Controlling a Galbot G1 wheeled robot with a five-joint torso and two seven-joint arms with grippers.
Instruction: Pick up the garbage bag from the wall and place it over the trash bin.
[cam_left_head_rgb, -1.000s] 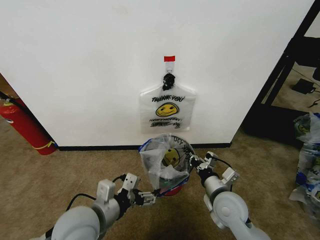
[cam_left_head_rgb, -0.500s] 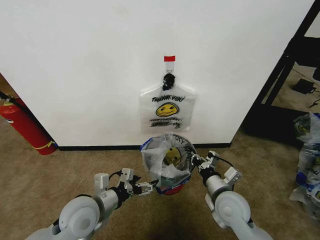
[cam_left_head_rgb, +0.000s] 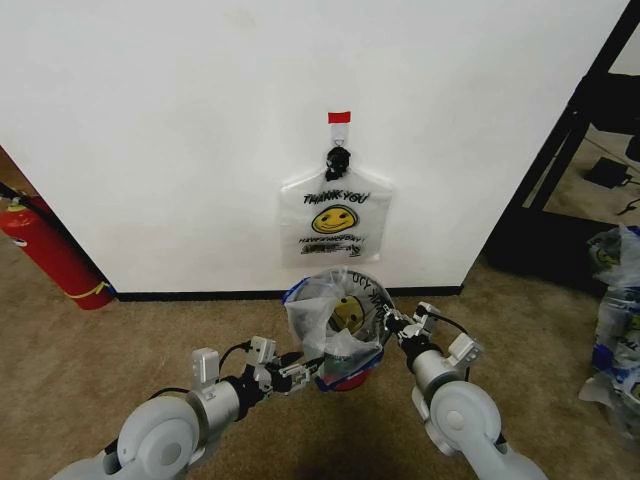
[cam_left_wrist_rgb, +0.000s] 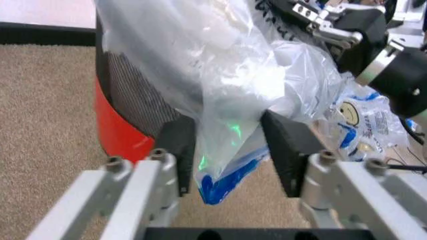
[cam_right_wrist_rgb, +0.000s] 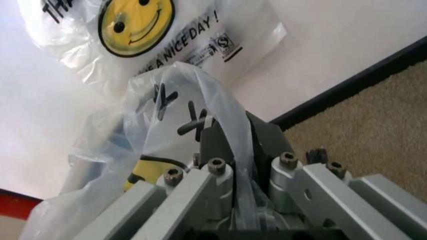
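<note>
The left gripper (cam_left_head_rgb: 308, 368) has swung in against the trash bin (cam_left_head_rgb: 350, 377), its fingers closing around the garbage bag (cam_left_head_rgb: 335, 322) rim.

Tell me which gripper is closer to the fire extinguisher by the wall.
The left. The left gripper sits at the trash bin's near-left side, toward the fire extinguisher. The right gripper is on the bin's far side from it, pinching the garbage bag.

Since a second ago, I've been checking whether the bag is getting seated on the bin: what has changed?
The left gripper has moved in toward the trash bin, its fingers straddling the garbage bag rim. The bag's mouth sits about as loosely over the bin as before. The right gripper stays clamped on the opposite rim. A second bag still hangs from the wall hook.
</note>
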